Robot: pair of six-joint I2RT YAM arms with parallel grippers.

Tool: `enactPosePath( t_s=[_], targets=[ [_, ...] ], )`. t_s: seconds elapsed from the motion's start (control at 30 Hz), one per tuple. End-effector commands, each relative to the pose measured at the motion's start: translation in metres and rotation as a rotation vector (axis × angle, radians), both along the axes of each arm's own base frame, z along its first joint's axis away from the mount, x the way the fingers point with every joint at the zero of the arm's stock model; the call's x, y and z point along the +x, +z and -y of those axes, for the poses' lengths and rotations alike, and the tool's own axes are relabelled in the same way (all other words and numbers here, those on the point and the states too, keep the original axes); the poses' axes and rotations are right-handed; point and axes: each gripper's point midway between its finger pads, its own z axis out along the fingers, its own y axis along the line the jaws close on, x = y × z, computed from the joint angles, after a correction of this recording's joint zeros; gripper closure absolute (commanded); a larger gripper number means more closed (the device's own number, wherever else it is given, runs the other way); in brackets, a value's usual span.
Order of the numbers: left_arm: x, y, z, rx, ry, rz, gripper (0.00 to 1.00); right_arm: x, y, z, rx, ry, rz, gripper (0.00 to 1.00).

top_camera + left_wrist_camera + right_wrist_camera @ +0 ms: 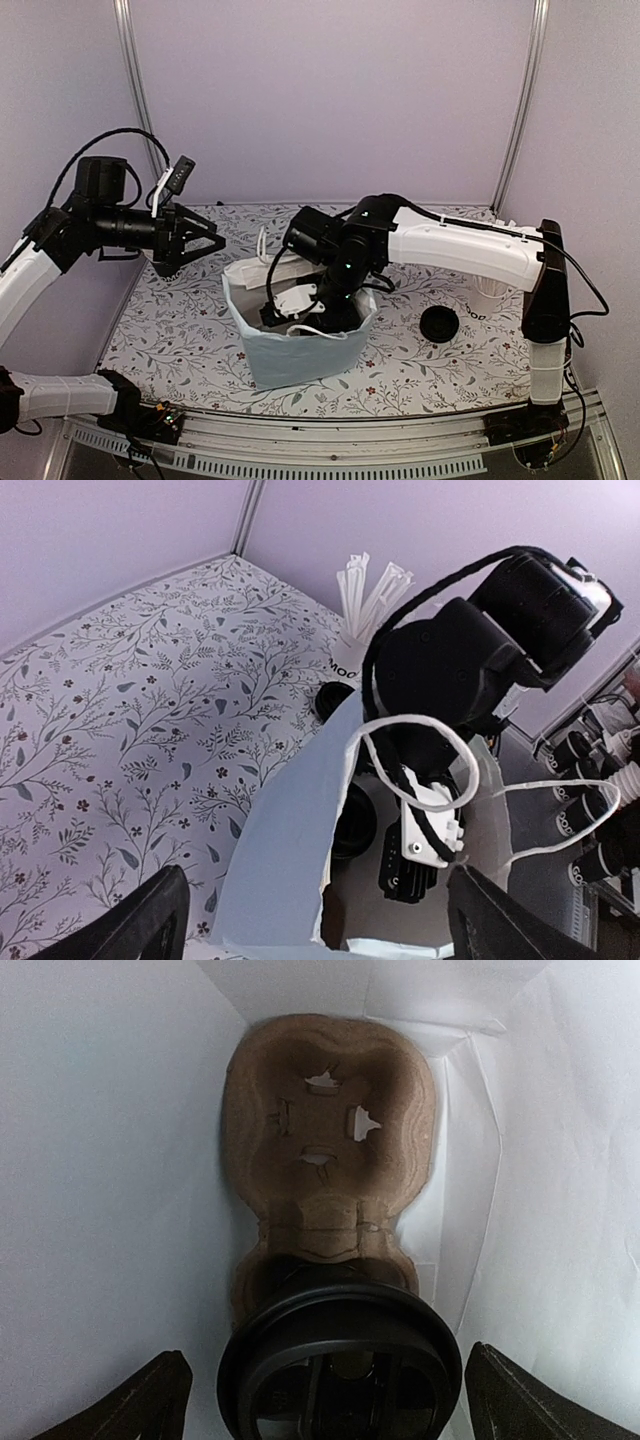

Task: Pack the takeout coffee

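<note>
Black-lidded takeout coffee [340,1360] seated in cardboard carrier [330,1140] inside pale-blue bag [300,355], right hand [327,1350] open astride it, left hand [317,880] open, empty, above floral desk [180,330]

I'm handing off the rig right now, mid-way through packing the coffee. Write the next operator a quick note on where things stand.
Left hand: open, empty, beside the pale-blue bag.
Right hand: open, down inside the bag, fingers either side of the coffee cup with a gap, not gripping.
Coffee cup: lidded, apparently seated in the near slot of the cardboard carrier on the bag's floor; far slot empty.
Done: cup is in the bag.
Left: lift the right arm straight out, minding the bag's handles.
</note>
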Motion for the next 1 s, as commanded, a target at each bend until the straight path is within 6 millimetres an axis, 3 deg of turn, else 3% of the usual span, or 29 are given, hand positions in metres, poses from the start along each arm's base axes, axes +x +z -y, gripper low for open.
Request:
enactPosePath(
  t_s=[0.0, 0.23, 0.53, 0.67, 0.8, 0.97],
  targets=[
    [0.0, -0.019, 0.007, 0.053, 0.015, -0.059, 0.11, 0.004, 0.043, -0.003, 0.094, -0.002, 0.05, 0.01],
    [0.012, -0.031, 0.018, 0.091, 0.01, -0.063, 0.24, 0.007, 0.064, -0.003, 0.137, -0.003, 0.09, 0.01],
    [0.013, -0.026, 0.044, 0.071, -0.077, -0.041, 0.32, 0.008, 0.058, -0.002, 0.12, -0.012, 0.088, 0.01],
    [0.016, -0.031, 0.05, 0.096, -0.079, -0.035, 0.36, 0.011, 0.065, -0.003, 0.133, -0.017, 0.103, 0.01],
    [0.021, -0.031, 0.054, 0.107, -0.074, -0.02, 0.44, 0.016, 0.086, -0.006, 0.172, -0.018, 0.147, 0.01],
    [0.036, -0.046, 0.059, 0.146, -0.058, -0.024, 0.55, 0.006, 0.134, -0.012, 0.319, 0.045, 0.168, 0.02]
  ],
)
